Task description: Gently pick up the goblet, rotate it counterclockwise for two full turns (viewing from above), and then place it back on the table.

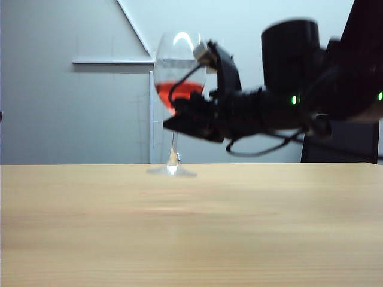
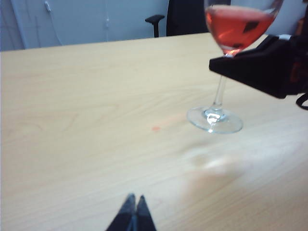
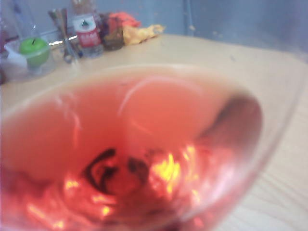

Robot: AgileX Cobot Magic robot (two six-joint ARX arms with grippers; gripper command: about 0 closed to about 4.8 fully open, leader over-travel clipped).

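Nearest the left wrist camera, the left gripper [image 2: 134, 214] hangs over bare table [image 2: 86, 120] with its fingertips pressed together, holding nothing, well apart from the glass. Farther across the tabletop stands the goblet [image 2: 222, 72], upright, part-filled with red liquid; whether its round foot [image 2: 214, 120] rests on the wood or has just left it cannot be told. At the base of the bowl, where the stem begins, the right gripper [image 1: 182, 116] reaches in level from the right, its jaws narrowed about the glass; the right wrist view is filled by the red bowl [image 3: 134, 154]. Judged from this, the grasp is made and the lift is only beginning; both counterclockwise turns and the set-down remain.
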